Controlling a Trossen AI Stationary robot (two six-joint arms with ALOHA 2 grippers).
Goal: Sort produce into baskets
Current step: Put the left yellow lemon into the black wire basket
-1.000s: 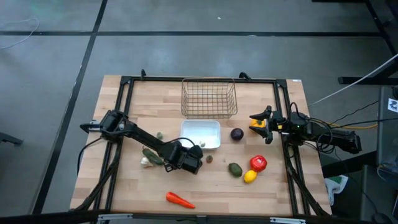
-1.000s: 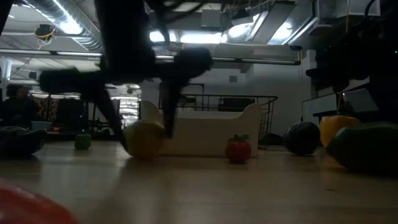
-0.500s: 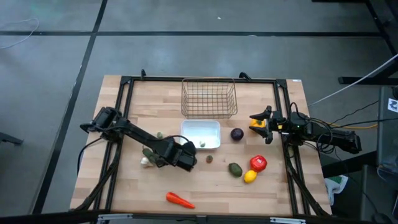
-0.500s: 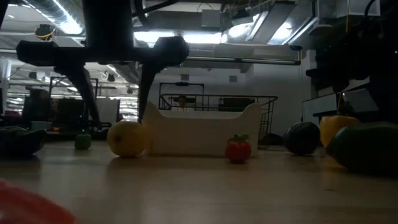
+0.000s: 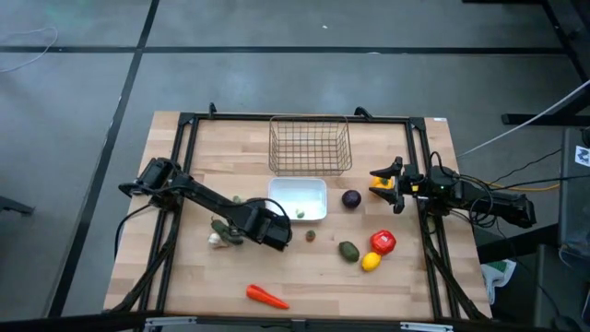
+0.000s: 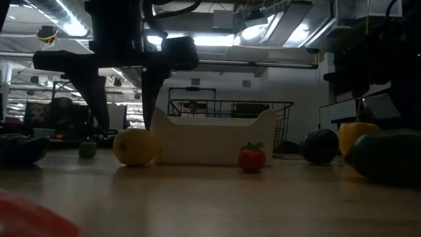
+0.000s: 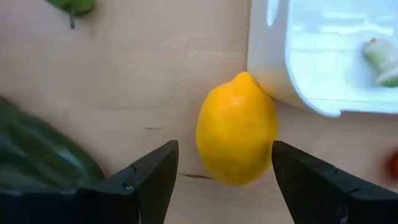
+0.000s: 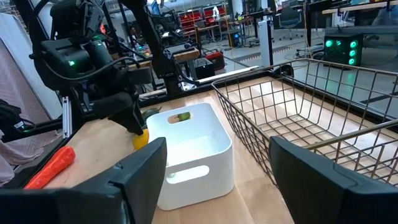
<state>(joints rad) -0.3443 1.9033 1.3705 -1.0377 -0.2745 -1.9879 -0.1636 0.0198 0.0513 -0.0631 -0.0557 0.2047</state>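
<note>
A yellow lemon [image 7: 236,127] lies on the table with one end against the near left corner of the white tray [image 7: 273,68]. My left gripper [image 7: 224,163] hangs just above it, pointing down and open. Its fingers stand on either side of the lemon [image 6: 135,146] without touching it. In the high view the left gripper [image 5: 273,231] hides the lemon. A small green piece [image 5: 300,214] lies in the tray [image 5: 297,189]. The wire basket [image 5: 310,146] stands behind the tray. My right gripper [image 8: 217,186] waits open and empty at the table's right edge, pointing level.
A green pepper [image 5: 224,228], a white garlic [image 5: 216,240] and a small green piece [image 5: 237,200] lie left of my left gripper. A carrot [image 5: 265,295] lies near the front edge. At the right lie a purple ball [image 5: 351,198], tomato [image 5: 383,242], avocado [image 5: 348,250] and second lemon [image 5: 371,262].
My left gripper has risen a little, rolled about its own axis and shifted slightly toward the table's left. The lemon has shifted a little toward the table's left and stays on the table beside the tray.
</note>
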